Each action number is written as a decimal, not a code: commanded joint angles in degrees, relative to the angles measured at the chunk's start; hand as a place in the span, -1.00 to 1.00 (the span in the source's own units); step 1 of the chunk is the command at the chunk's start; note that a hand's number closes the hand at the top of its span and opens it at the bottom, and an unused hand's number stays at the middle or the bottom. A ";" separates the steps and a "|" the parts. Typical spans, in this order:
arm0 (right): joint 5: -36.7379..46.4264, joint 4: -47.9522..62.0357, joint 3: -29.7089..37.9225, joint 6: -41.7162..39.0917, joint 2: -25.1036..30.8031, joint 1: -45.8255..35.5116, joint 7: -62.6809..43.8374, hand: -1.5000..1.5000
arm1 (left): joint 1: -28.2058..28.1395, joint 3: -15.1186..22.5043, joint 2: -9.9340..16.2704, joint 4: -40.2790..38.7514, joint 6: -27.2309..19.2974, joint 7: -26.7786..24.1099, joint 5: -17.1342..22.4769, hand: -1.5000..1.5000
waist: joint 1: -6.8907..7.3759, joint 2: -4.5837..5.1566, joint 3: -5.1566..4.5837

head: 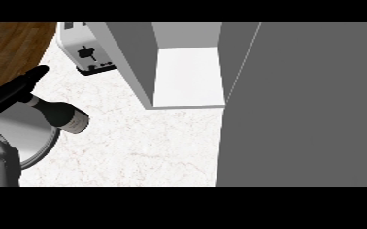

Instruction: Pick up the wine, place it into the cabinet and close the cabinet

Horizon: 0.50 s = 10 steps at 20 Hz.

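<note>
The wine bottle (66, 116) is dark with a pale label. It hangs tilted at the left of the head view, base pointing down-right. My left hand (22, 85) is curled round its neck and hides the top. The grey left forearm (28, 140) shows below it at the left edge. The cabinet (136, 63) stands open right of the bottle, with a bare white shelf (188, 75) inside. Its grey door (301, 106) is swung wide and fills the right side. My right hand shows nowhere.
A white toaster (87, 52) stands on the pale marble counter (143, 145) just left of the cabinet's side wall. A strip of brown wood floor (22, 43) lies beyond the counter's edge at the upper left.
</note>
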State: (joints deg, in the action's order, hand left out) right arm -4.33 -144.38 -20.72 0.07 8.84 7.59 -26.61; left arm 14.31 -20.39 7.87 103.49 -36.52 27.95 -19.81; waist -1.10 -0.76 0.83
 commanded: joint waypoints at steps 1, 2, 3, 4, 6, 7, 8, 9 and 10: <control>-3.75 -10.73 1.48 -1.13 1.88 2.20 -2.41 -1.00 | -1.51 -1.58 -2.73 -8.34 -1.33 -1.47 2.54 -1.00 | -0.64 0.78 -0.90; -3.86 -9.83 1.98 -0.88 1.83 2.08 -2.72 -1.00 | -3.39 -1.38 -3.71 -7.81 -0.92 -3.86 4.19 -1.00 | -0.29 0.77 -0.93; -0.68 -9.09 -1.04 0.71 0.08 1.96 -2.31 -1.00 | -3.73 -3.05 -1.77 -8.51 0.46 -3.30 5.20 -1.00 | -0.19 0.64 -0.98; -1.48 -9.27 -0.26 0.39 0.54 0.43 -2.77 -1.00 | -1.92 -4.01 -1.48 -10.55 -0.51 -4.05 5.48 -1.00 | -0.47 0.81 -1.01; -2.05 -8.87 -0.30 0.84 0.29 0.14 -3.41 -1.00 | -5.33 -3.57 -3.44 -9.40 -0.33 -7.01 6.86 -1.00 | -0.10 0.73 -1.06; -2.43 -8.62 0.58 0.00 0.91 1.69 -1.63 -1.00 | -4.78 -3.19 -3.68 -10.23 -0.92 -6.88 5.79 -1.00 | -0.62 0.74 -0.94; -2.03 -8.67 -0.29 -0.28 1.25 1.69 -2.02 -1.00 | -4.79 -4.80 -3.19 -11.99 -1.22 -8.77 6.92 -1.00 | -1.02 0.82 -1.04; -1.11 -8.09 0.07 0.13 0.90 1.66 -0.95 -1.00 | -6.06 -4.65 -2.69 -10.52 0.37 -7.84 7.62 -1.00 | -0.50 0.64 -0.98; -1.75 -9.15 -0.13 0.28 0.85 1.81 -1.32 -1.00 | -7.43 -5.03 -2.97 -10.45 0.49 -8.70 7.99 -1.00 | -0.61 0.56 -1.02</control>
State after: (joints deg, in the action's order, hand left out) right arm -3.96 -143.68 -21.01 0.00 8.91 7.00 -24.78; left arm 12.09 -22.44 6.90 100.79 -37.02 17.51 -15.22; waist -1.55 -1.09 1.46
